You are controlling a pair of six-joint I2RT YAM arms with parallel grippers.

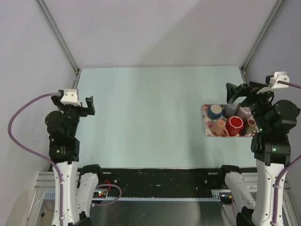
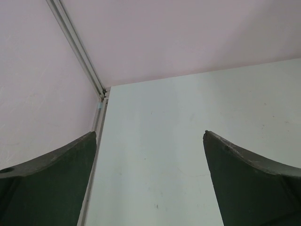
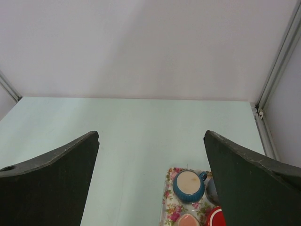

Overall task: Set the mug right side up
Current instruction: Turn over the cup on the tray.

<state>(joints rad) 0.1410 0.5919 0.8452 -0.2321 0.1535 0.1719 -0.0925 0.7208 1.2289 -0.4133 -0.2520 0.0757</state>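
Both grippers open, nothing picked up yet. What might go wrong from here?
1. The mugs stand crowded on the floral tray; the open right gripper reaching for one may knock its neighbours.
2. Which mug is inverted is hard to tell: the blue mug shows a pale flat top, possibly its base, so a wrong pick is possible.
3. The left gripper is far from the tray, so nothing steadies it.

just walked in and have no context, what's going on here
Nothing is being handled yet. The left claw and right claw are both open and empty, held above the table at its two sides. A floral tray of mugs, a blue mug and a red mug among them, sits by the right arm. Neither claw touches a mug, and which one is upside down is hard to tell.
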